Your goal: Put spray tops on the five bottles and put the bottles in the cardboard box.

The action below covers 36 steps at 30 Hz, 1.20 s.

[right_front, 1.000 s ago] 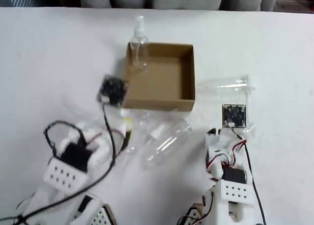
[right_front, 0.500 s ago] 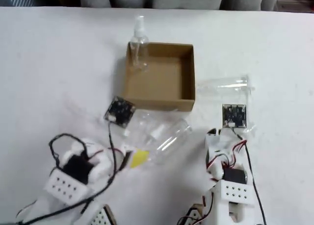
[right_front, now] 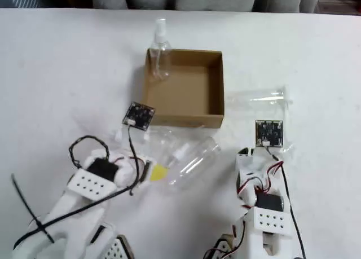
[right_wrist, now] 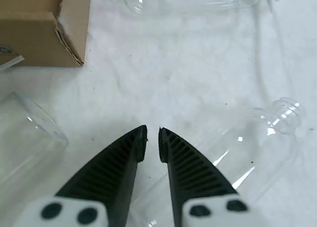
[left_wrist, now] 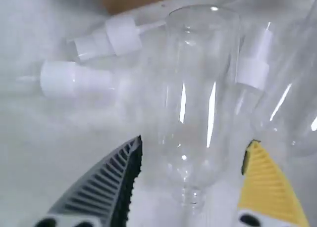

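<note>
**Left tool lined up on a bare bottle, no squeeze yet**

So we've got the left tool (left_wrist: 195, 140) spread wide, one finger on each side of a clear uncapped bottle (left_wrist: 195, 88) lying on the tabletop (right_front: 67, 61), not gripping it. Two loose spray tops (left_wrist: 106, 36) lie just beside it. The right tool (right_wrist: 152, 138) is pinched nearly closed on nothing, above another bare bottle (right_wrist: 257, 153). One capped bottle (right_front: 159, 56) stands in a corner of the cardboard box (right_front: 186, 121). We reckon these bottles are light, thin-walled and slick, so they'll roll or squirt out. We'd grab mid-body, gently, leaving the threaded neck free.
</note>
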Each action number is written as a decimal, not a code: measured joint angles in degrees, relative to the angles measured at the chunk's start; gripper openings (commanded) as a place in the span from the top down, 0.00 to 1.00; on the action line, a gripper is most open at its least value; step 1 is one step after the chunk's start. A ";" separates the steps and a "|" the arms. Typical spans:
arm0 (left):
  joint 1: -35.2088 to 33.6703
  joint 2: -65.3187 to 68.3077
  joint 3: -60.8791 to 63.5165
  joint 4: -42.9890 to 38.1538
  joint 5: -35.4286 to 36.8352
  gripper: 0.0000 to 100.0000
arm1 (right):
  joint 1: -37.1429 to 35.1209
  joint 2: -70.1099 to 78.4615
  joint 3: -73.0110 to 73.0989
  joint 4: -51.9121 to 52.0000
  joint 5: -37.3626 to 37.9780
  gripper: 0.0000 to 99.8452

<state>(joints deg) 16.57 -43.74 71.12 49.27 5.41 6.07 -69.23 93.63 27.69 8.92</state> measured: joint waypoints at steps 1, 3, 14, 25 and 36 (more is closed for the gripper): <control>0.00 1.14 0.00 -0.09 0.00 0.68 | 0.00 0.00 0.00 0.00 0.00 0.98; 0.00 3.25 0.00 -0.44 0.00 0.68 | 0.00 0.00 0.00 0.00 0.00 0.98; 0.26 16.88 -1.05 -6.51 0.00 0.98 | 0.00 0.00 0.00 0.00 0.00 0.98; 0.00 19.25 -6.59 2.73 -13.63 0.96 | 0.00 0.00 0.00 0.00 0.00 0.98; -16.00 19.78 -18.11 15.82 -47.38 0.96 | 0.00 0.00 0.00 0.00 0.00 0.98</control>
<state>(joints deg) 0.57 -23.96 53.01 65.10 -41.98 6.07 -69.23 93.63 27.69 8.92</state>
